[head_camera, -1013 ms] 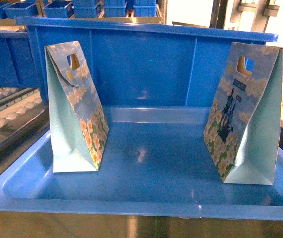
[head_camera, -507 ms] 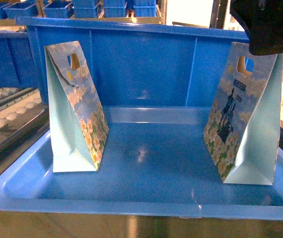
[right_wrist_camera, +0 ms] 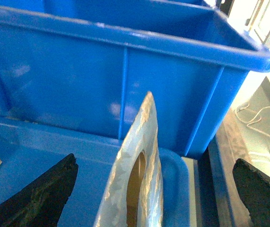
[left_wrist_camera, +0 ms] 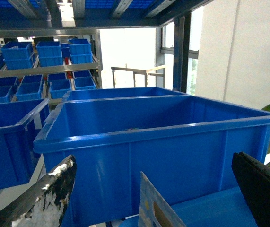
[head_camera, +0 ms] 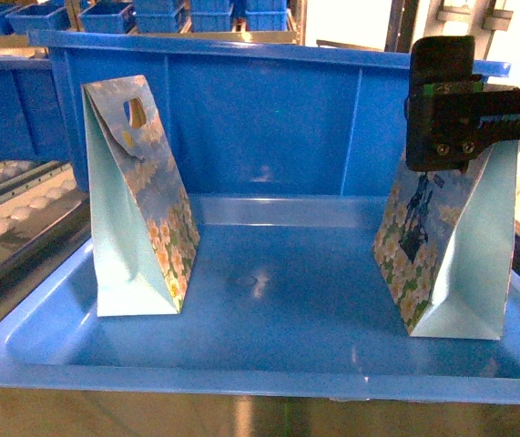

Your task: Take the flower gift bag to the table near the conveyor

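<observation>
— Where is the flower gift bag point(head_camera: 446, 259) found?
— It is stood upright at the right end of the blue tray point(head_camera: 260, 360); a second gift bag point(head_camera: 137, 205) is stood at the left end, well apart, with a blue bin point(head_camera: 269, 118) behind both.

— How is it placed against the jaws?
— In the right wrist view its folded top with the handle hole point(right_wrist_camera: 135, 182) is seen between the spread jaws of the right gripper point(right_wrist_camera: 156, 187), touched by neither. The left gripper point(left_wrist_camera: 156, 189) is likewise held open.

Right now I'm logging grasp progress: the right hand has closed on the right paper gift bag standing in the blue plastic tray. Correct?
Not closed: the right wrist view shows the right hand open, fingers either side of the right paper gift bag. It does stand in the blue plastic tray.
</observation>
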{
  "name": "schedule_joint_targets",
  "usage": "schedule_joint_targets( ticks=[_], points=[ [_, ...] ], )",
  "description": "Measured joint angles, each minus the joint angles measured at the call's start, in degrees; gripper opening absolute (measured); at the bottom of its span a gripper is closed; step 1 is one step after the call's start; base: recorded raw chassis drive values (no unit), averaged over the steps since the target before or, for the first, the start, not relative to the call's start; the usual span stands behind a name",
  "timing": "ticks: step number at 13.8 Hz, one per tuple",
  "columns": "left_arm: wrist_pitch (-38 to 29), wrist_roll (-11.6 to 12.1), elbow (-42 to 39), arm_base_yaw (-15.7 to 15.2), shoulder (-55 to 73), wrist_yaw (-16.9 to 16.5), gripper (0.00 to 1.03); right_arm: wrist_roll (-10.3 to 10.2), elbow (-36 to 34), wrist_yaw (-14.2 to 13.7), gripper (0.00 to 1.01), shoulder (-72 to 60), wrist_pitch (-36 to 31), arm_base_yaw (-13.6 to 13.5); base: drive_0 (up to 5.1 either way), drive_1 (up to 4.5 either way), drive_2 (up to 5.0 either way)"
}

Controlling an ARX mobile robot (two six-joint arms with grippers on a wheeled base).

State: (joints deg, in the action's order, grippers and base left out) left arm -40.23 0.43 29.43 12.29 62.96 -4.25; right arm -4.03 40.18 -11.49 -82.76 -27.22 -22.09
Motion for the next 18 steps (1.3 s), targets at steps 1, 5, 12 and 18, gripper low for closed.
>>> schedule_joint_targets(
  ticks=[1,5,12,18],
  points=[
    [0.04,0.0,0.0,-0.02,0.0,0.02,0.98,-0.83,0.11,0.17,0.98,-1.42,0.59,0.33,0.0,0.0,0.0],
    [0.0,0.0,0.0,0.0,0.0,0.0,0.98,-2.27,0.11,1.29,0.98,-3.04,1.31,0.35,0.0,0.0,0.0],
    [0.0,0.0,0.0,0.0,0.0,0.02,0.98,-3.5,-1.6,1.53,0.16,-2.25,1.03,-0.87,0.0,0.0,0.0],
    [0.0,0.0,0.0,0.0,0.0,0.0,0.98,-3.65,-5.35,1.99,0.02,6.16,0.37,-1.99,0.0,0.0,0.0]
  ],
)
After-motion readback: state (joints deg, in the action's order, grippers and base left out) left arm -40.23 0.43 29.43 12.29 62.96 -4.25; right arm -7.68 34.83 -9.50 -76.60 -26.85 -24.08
